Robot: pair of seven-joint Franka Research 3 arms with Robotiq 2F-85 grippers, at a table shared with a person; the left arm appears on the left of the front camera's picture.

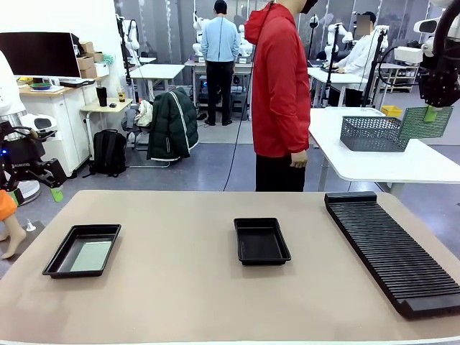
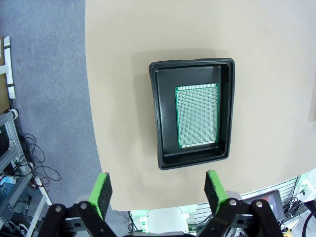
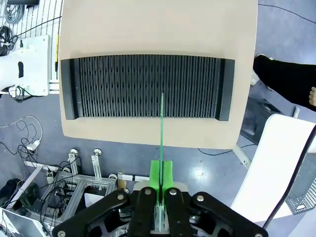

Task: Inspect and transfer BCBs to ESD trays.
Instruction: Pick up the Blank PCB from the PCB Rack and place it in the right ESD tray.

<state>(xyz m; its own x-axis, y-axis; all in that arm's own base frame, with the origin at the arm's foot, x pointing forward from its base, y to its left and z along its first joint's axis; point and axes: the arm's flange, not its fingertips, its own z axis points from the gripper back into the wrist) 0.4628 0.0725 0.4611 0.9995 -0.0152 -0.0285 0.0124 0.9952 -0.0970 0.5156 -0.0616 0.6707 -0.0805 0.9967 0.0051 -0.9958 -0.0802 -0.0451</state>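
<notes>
Green thin circuit board (image 1: 420, 126) hangs high above the long black ribbed rack (image 1: 392, 248).
Right gripper (image 1: 430, 113) pinches its top edge; empty shallow black plastic tray (image 1: 260, 243) lies below, to its left; left gripper (image 2: 158, 190) gapes, holding nothing.

two trays (image 1: 63, 253) (image 1: 261, 243), two boards (image 1: 91, 256) (image 1: 427, 123), one rack (image 1: 392, 251)
</notes>
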